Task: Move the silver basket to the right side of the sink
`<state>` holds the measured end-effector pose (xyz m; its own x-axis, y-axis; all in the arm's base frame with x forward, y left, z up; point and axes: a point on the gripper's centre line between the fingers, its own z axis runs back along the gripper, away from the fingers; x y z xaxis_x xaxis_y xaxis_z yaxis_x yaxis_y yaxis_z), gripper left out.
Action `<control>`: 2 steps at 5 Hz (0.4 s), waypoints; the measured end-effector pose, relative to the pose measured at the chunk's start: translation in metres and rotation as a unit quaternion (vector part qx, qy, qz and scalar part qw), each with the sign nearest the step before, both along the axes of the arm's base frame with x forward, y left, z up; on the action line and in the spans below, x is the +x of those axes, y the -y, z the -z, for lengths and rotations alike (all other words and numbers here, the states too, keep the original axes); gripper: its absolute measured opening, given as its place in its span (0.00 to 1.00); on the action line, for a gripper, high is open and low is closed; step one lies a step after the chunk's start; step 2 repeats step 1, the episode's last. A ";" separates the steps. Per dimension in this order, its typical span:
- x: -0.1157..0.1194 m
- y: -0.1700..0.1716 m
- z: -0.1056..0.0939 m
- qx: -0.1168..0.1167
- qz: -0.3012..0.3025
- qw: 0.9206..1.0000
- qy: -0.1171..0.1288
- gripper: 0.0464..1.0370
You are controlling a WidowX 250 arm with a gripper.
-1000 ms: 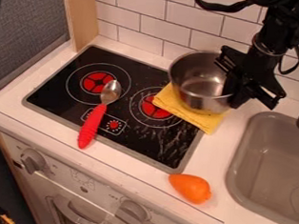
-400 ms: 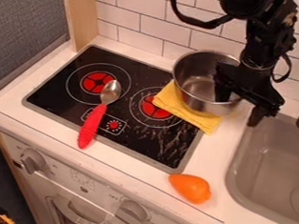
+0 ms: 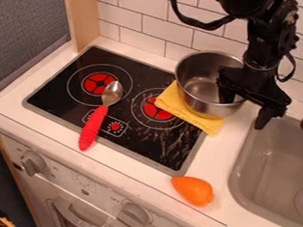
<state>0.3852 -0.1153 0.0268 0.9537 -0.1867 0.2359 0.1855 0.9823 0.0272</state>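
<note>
Shiny metal pot (image 3: 207, 85), smooth inside.

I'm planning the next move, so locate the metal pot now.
In the camera view, the metal pot sits right of centre, on the yellow cloth, left of the sink, with the end effector at its right rim.

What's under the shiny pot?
A yellow cloth pokes out from under the pot, partly over the black stovetop. The pot hides the rest, so I can't tell whether anything else is there.
</note>
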 end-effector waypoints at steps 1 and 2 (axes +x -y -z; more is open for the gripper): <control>-0.002 -0.004 -0.001 0.011 -0.010 1.000 -0.008 0.97; -0.002 -0.004 -0.001 0.011 -0.010 1.000 -0.008 0.97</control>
